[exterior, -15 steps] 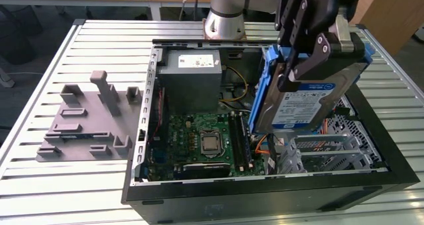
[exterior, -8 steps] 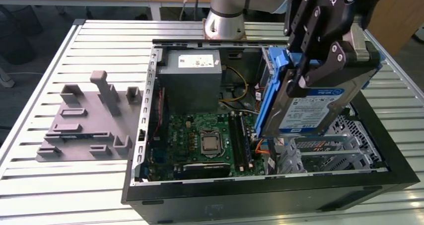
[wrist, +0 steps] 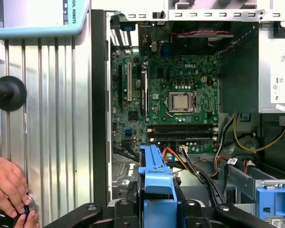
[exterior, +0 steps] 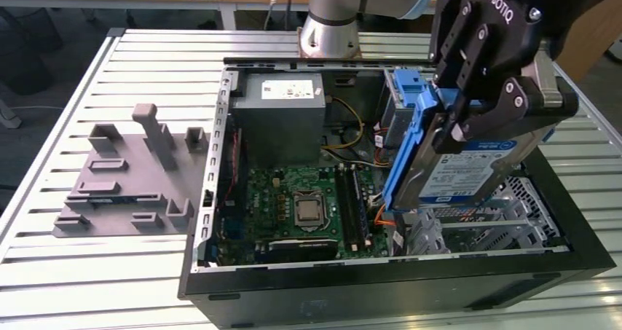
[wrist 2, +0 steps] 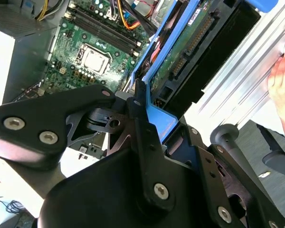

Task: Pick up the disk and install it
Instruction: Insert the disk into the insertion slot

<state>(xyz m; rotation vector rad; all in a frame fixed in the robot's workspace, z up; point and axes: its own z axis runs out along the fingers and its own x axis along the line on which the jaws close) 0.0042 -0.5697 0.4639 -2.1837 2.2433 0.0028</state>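
Note:
The disk (exterior: pixel 465 175), a silver drive with a blue-and-white label in a blue rail frame, hangs tilted on edge over the exterior view's right side of the open computer case (exterior: pixel 389 280). My gripper (exterior: pixel 486 119) is shut on its upper part from above. The second wrist view has the disk's green underside (wrist 2: pixel 185 45) and blue frame beyond my gripper (wrist 2: pixel 142 111). In the first wrist view the blue frame (wrist: pixel 156 171) sticks out from my gripper (wrist: pixel 156 202), above the drive bay area beside the motherboard (wrist: pixel 180 99).
Inside the case are the motherboard (exterior: pixel 301 206), a grey power supply box (exterior: pixel 280 115), cables, a metal drive cage (exterior: pixel 486 228) and another blue piece (exterior: pixel 403 89). A grey fixture (exterior: pixel 127 177) lies at the exterior view's left. A person's hand (wrist: pixel 9 187) rests near the case.

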